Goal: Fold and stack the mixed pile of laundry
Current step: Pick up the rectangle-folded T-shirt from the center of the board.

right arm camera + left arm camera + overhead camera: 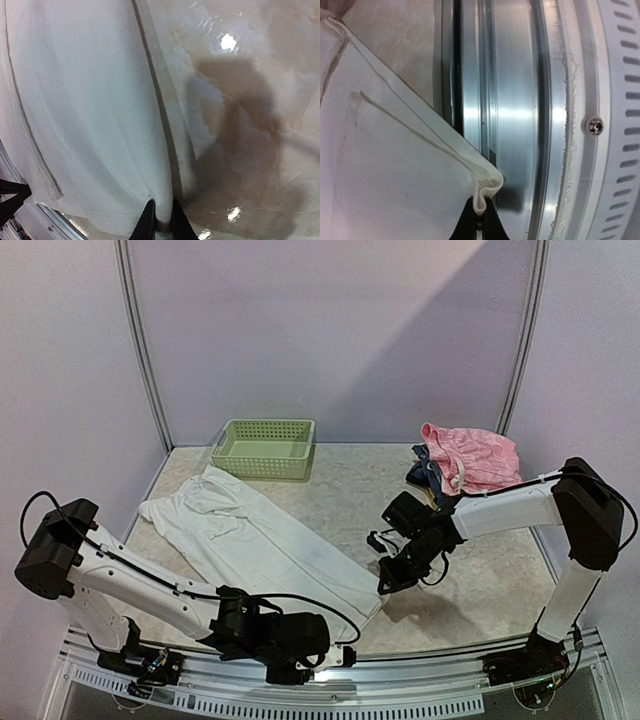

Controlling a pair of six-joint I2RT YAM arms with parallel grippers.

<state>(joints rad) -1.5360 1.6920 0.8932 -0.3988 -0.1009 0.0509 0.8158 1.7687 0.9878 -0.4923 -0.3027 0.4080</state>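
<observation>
The larger white piece [260,540] of the laundry pile lies spread out, running from the back left to the near right of the table. My left gripper [345,655] is at the table's near edge, shut on the garment's hemmed corner [487,187]; its black fingers [467,225] pinch the folded hem. My right gripper [383,585] is shut on a raised fold at the white piece's right edge [162,200]. The thin pink piece [472,460] lies bunched at the back right, apart from both grippers.
A pale green lattice basket [265,447] stands at the back, left of centre. Dark blue clothes [425,480] lie under the pink piece. A metal rail [515,115] runs along the near table edge beside my left gripper. The marbled tabletop [250,100] shows right of the white piece.
</observation>
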